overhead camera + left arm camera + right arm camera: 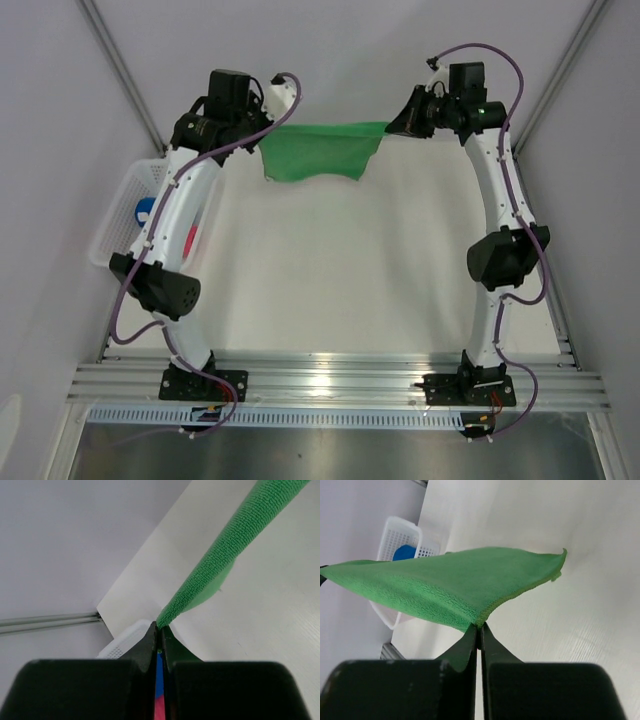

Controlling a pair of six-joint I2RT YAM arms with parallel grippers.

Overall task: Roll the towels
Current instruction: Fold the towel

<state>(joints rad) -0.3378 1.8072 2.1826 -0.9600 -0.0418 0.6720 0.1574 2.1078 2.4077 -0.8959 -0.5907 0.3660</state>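
2 corners pinched; left claw (159, 628), right claw (479, 626) grip green towel (318, 152) (stretched above table (330, 275)).

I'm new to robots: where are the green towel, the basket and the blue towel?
green towel (315, 155): top view, middle of the cloth
basket (112, 222): top view, left wall
blue towel (145, 209): top view, patch showing in basket

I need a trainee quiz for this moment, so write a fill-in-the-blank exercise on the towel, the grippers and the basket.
1. The colour of the towel stretched between the arms is ____.
2. The left gripper and right gripper are both ____ on it.
3. The white basket stands beside the ____ arm.
Missing words: green; shut; left.
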